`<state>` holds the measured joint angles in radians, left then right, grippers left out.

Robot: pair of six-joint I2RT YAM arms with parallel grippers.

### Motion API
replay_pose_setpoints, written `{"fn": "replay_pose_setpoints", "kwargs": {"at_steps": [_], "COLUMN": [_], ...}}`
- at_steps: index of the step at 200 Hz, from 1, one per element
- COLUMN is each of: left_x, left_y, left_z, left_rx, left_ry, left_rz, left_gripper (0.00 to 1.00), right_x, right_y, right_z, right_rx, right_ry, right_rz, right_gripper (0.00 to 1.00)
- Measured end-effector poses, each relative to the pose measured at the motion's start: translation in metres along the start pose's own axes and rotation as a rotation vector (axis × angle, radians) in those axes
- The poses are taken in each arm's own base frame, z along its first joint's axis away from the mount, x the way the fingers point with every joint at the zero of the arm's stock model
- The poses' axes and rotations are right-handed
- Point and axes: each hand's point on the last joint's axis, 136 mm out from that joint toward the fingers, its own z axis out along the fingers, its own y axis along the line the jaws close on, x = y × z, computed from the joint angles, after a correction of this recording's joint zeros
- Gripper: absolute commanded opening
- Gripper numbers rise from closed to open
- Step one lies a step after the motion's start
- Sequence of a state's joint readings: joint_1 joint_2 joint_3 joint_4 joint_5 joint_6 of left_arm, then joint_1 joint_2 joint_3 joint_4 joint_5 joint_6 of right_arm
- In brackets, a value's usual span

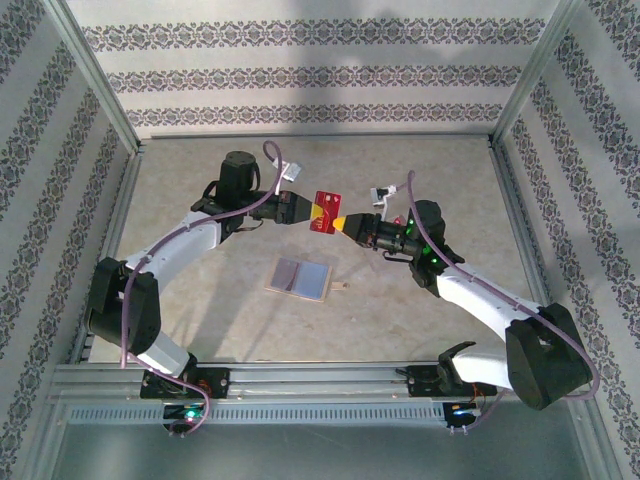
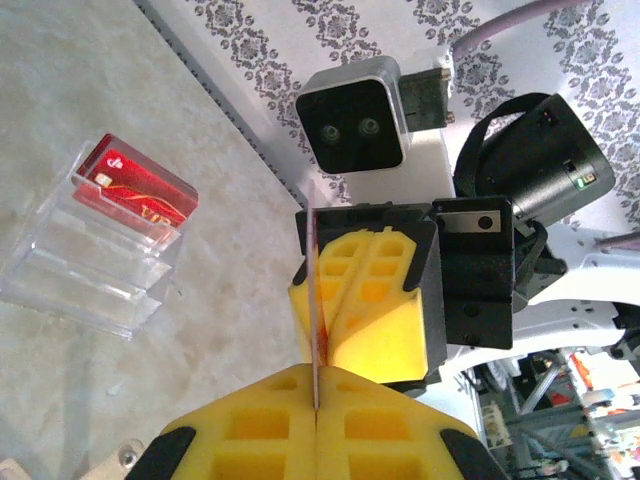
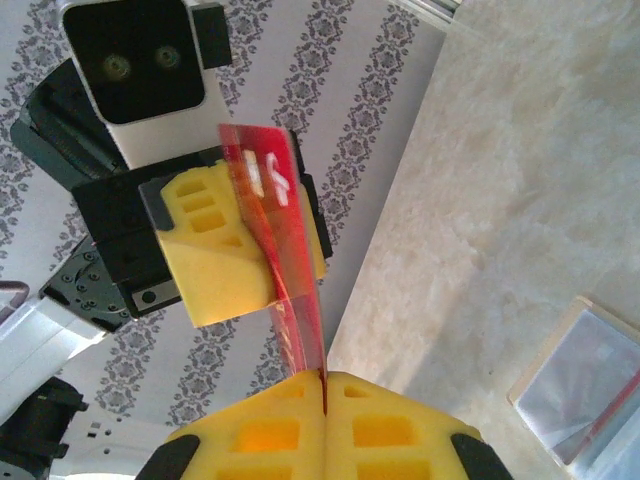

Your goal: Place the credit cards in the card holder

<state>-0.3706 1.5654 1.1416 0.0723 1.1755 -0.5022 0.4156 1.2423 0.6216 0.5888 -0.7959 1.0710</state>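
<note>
Left gripper (image 1: 303,208) and right gripper (image 1: 343,223) each pinch opposite edges of one card (image 1: 325,211) mid-air. Likely a handover to regrasp before the open holder (image 1: 300,277).

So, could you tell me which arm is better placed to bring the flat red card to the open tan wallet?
Probably left: left gripper and right gripper both clamp the flat red card, but the open tan wallet lies nearer the left one.
</note>
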Motion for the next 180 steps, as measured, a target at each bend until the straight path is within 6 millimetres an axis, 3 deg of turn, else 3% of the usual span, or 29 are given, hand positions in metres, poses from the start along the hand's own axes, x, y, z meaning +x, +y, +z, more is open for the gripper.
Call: {"fn": "replay_pose_setpoints", "kwargs": {"at_steps": [15, 56, 106, 138, 180], "left_x": [0.001, 0.002, 0.006, 0.007, 0.007], "left_y": [0.000, -0.004, -0.006, -0.007, -0.006], "left_z": [0.000, 0.000, 0.000, 0.001, 0.001], "left_rx": [0.001, 0.026, 0.048, 0.053, 0.053], "left_ry": [0.000, 0.009, 0.020, 0.024, 0.024], "left_rz": [0.000, 0.010, 0.006, 0.006, 0.008], "left_gripper": [0.00, 0.00, 0.00, 0.00, 0.00], "right_x": [0.001, 0.003, -0.003, -0.003, -0.007], "right_y": [0.001, 0.003, 0.004, 0.005, 0.013], "right_z": [0.000, -0.002, -0.007, -0.007, -0.005], "right_rx": [-0.003, -0.007, -0.009, -0.012, -0.027], "right_ry": [0.006, 0.014, -0.001, 0.004, 0.007], "right_rz": [-0.001, -0.008, -0.027, -0.028, -0.046], "right_gripper": [0.00, 0.28, 0.44, 0.44, 0.29]}}
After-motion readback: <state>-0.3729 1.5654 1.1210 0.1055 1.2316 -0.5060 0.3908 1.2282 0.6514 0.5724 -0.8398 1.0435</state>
